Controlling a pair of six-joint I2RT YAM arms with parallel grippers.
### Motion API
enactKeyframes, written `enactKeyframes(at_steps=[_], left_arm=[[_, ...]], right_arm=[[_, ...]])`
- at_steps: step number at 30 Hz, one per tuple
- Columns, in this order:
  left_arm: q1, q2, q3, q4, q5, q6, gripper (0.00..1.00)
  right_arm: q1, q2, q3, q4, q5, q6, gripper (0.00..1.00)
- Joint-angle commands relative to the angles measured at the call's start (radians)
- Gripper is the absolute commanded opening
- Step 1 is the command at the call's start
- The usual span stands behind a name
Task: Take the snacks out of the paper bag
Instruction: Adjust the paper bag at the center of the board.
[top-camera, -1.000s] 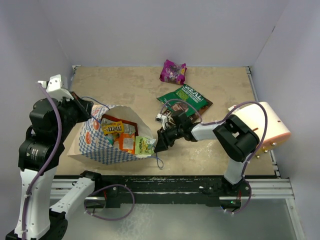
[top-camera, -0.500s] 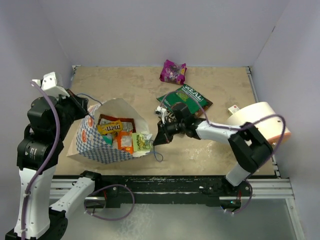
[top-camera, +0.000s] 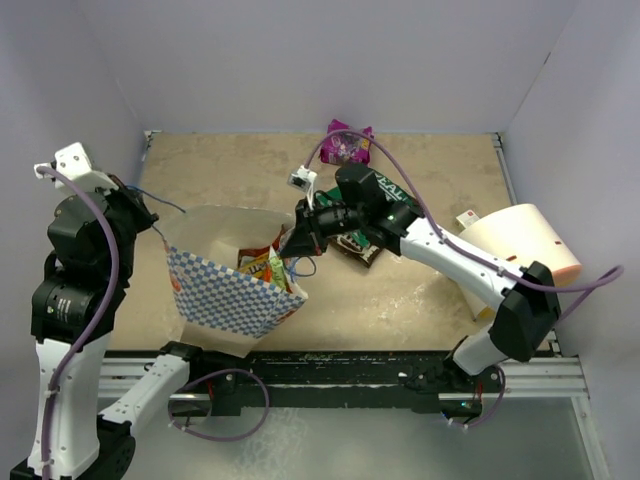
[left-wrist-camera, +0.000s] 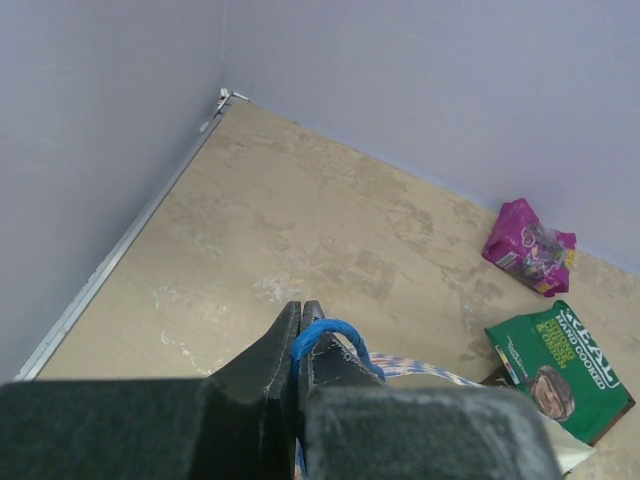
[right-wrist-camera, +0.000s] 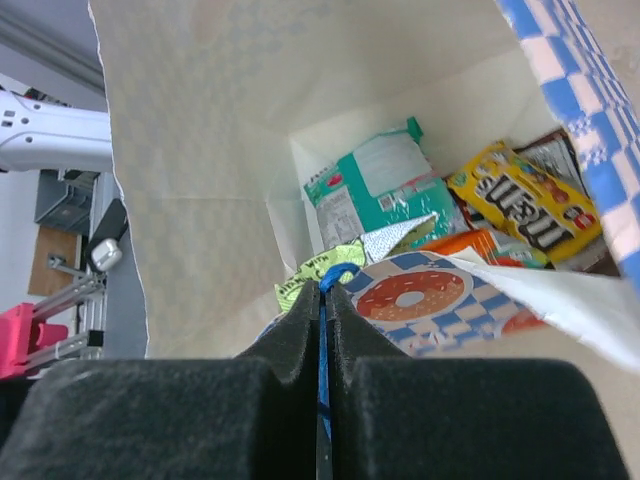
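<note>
Now we see the right claw (top-camera: 292, 243), lately half open, shut on a blue string handle (right-wrist-camera: 324, 276) like the left claw (left-wrist-camera: 298, 345). The paper bag (top-camera: 225, 290) stands lifted at 8 o'clock, with the snacks (right-wrist-camera: 520, 205) inside.

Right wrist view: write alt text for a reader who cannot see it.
The jaws of the right gripper are pinched shut on the blue string handle of the paper bag, whose open mouth faces the camera. Inside lie a teal packet, a yellow M&M's pouch, an orange packet and a pale green packet.
</note>
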Motion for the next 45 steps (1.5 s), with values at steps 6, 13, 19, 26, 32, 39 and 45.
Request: enactKeyframes(at_steps=[6,13,19,26,32,39,45], left_arm=[[0.000,0.027,0.024,0.068,-0.143,0.013,0.00],[0.000,0.014,0.029,0.169,-0.182,0.053,0.00],[0.000,0.018,-0.061,0.016,-0.080,-0.147,0.00],[0.000,0.030,-0.093,-0.044,-0.002,-0.233,0.00],[0.000,0.042,0.021,-0.029,0.115,-0.251,0.00],[0.001,0.055,-0.245,-0.097,0.226,-0.402,0.00],[0.000,0.133,0.147,0.008,0.152,-0.211,0.00]], right_arm=[[0.027,0.057,0.270,-0.158,0.050,0.001,0.00],[0.027,0.042,0.288,-0.197,0.107,0.011,0.00],[0.028,0.106,0.415,-0.173,0.082,0.062,0.00],[0.034,0.144,0.541,-0.255,0.053,0.072,0.00],[0.045,0.210,0.670,-0.363,0.066,0.085,0.00],[0.060,0.247,0.466,-0.381,0.226,0.054,0.00],[0.098,0.261,0.767,-0.397,0.125,0.037,0.00]])
